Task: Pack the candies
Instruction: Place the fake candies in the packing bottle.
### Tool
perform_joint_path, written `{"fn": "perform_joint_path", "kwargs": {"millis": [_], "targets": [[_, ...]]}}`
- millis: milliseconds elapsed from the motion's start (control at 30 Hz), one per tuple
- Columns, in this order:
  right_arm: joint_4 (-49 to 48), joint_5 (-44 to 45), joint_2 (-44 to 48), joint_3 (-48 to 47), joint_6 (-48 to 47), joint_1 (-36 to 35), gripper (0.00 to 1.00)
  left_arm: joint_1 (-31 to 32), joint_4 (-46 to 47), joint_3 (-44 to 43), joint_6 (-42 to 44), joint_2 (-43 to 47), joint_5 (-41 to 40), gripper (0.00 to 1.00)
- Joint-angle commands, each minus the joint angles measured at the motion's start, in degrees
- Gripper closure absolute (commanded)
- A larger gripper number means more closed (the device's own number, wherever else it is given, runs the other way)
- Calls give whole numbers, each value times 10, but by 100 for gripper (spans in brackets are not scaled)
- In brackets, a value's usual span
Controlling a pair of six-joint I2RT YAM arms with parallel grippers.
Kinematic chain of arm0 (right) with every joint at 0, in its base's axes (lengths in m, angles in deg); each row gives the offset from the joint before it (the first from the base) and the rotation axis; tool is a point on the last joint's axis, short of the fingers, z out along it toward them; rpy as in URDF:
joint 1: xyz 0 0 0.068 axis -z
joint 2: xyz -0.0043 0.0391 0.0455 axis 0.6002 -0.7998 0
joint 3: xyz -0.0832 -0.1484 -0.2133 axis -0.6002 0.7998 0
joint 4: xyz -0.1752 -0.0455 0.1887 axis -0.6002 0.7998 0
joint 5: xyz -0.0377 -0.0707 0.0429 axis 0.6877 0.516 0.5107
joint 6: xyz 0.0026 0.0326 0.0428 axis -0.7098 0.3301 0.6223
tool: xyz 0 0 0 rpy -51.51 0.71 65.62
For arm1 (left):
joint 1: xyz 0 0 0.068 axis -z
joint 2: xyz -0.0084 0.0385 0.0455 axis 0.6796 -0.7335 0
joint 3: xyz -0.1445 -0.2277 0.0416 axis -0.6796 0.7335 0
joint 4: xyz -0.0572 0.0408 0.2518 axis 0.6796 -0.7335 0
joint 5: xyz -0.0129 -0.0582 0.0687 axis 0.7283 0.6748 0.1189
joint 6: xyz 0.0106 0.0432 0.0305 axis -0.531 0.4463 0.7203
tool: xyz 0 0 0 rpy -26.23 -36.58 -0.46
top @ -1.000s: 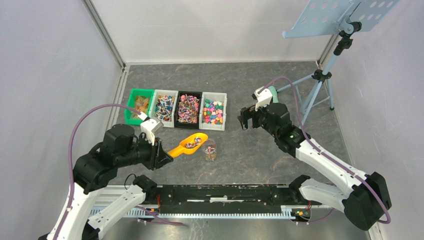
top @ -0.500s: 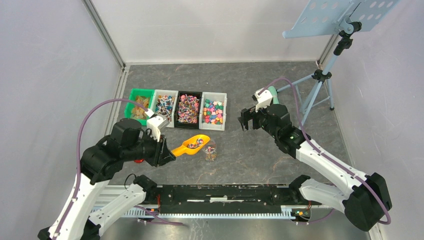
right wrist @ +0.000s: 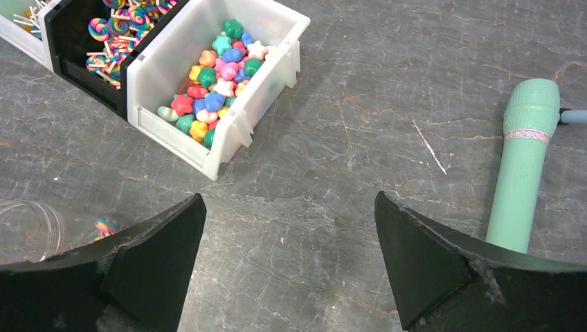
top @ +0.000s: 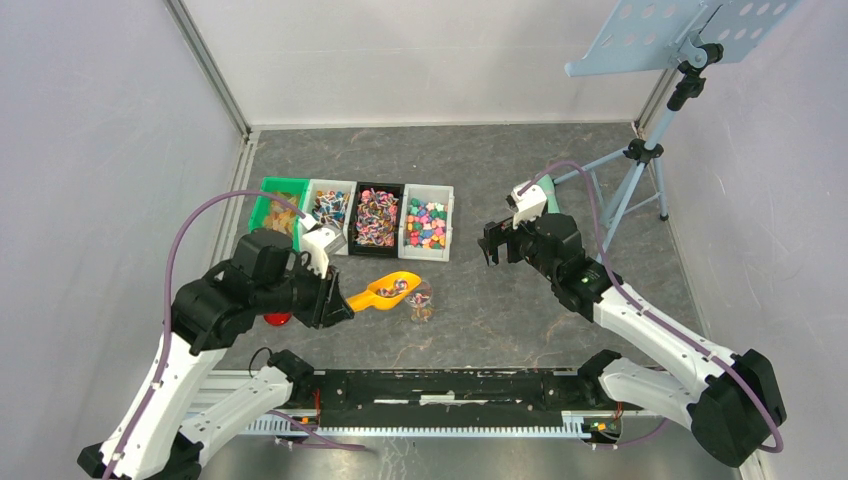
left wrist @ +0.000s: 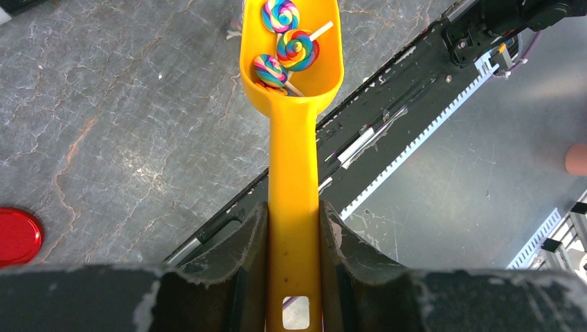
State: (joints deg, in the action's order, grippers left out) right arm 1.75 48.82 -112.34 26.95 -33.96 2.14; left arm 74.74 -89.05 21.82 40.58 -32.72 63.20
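grey marbled table [top: 500, 160]: four bins [top: 424, 253] of candies [right wrist: 214, 83] in row, clear jar [top: 421, 301], red lid [left wrist: 17, 235], green microphone [right wrist: 526, 159], stand legs [top: 620, 195].

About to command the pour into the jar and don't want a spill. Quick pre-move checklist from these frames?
1. Grip on scoop: ok. The left gripper is shut on the orange scoop handle.
2. Load: ok. At least four swirl-lollipop candies sit in the scoop bowl.
3. Lid off the jar: ok. The red lid lies on the table, apart from the jar.
4. Scoop tip over jar mouth: cannot tell. The top view shows the tip right beside the jar.
5. Right gripper out of the way: ok. It is open, holds nothing and is off to the jar's side.
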Motion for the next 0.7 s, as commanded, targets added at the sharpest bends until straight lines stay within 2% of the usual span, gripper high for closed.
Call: {"fn": "perform_joint_path", "kwargs": {"millis": [0,667], "targets": [[-24,7,15,3,-1,2,2,1,4,-26,25,-11,22,98],[-27,4,17,5,0,2,2,1,-30,-49,31,-47,36,98]]}}
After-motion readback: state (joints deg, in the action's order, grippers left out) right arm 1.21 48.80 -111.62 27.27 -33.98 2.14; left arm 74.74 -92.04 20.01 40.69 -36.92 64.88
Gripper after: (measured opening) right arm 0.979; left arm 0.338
